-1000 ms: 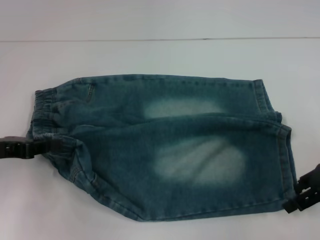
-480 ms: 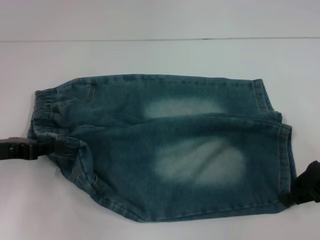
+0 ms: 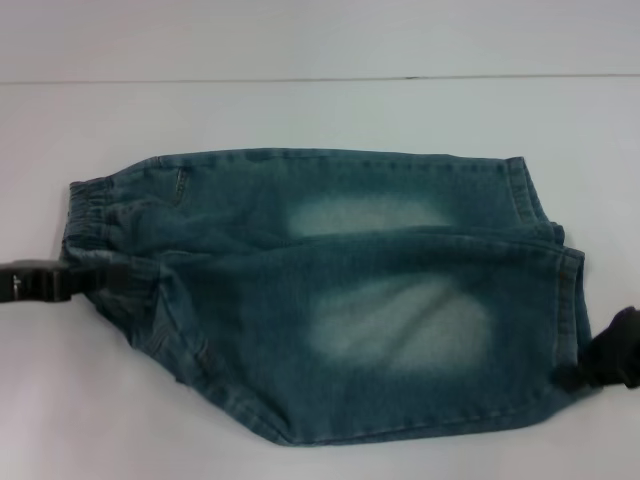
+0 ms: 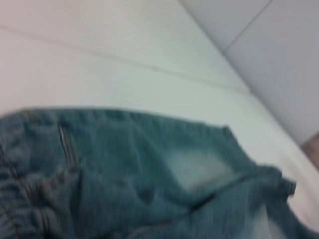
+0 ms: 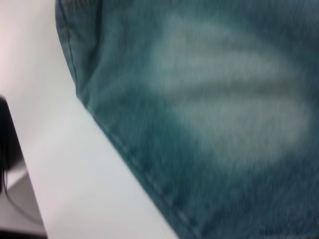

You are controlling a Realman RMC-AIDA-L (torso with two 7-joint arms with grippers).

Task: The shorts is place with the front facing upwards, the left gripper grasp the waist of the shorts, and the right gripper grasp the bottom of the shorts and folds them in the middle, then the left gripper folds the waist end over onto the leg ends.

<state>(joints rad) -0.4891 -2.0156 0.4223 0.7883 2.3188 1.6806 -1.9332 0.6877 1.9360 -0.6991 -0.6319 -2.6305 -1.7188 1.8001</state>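
The blue-green denim shorts point(image 3: 330, 290) lie flat on the white table point(image 3: 300, 110), with pale washed patches facing up. The gathered waist point(image 3: 88, 215) is at the left and the stitched leg ends point(image 3: 570, 300) are at the right. My left gripper point(image 3: 125, 280) is at the near corner of the waist, shut on the fabric. My right gripper point(image 3: 582, 375) is at the near corner of the leg end, closing on the hem. The left wrist view looks along the shorts point(image 4: 139, 169) from the waist point(image 4: 20, 199). The right wrist view shows the shorts point(image 5: 214, 99) and a stitched edge point(image 5: 129, 154) close up.
A thin seam line point(image 3: 300, 78) crosses the white table beyond the shorts. Bare table top point(image 5: 60, 174) shows beside the cloth in the right wrist view, with a dark edge point(image 5: 7, 144) past it.
Both grippers have moved a little away from me, the right closing on the hem and the left with the near edge of the shorts in it. The near waist corner has shifted with the left gripper.
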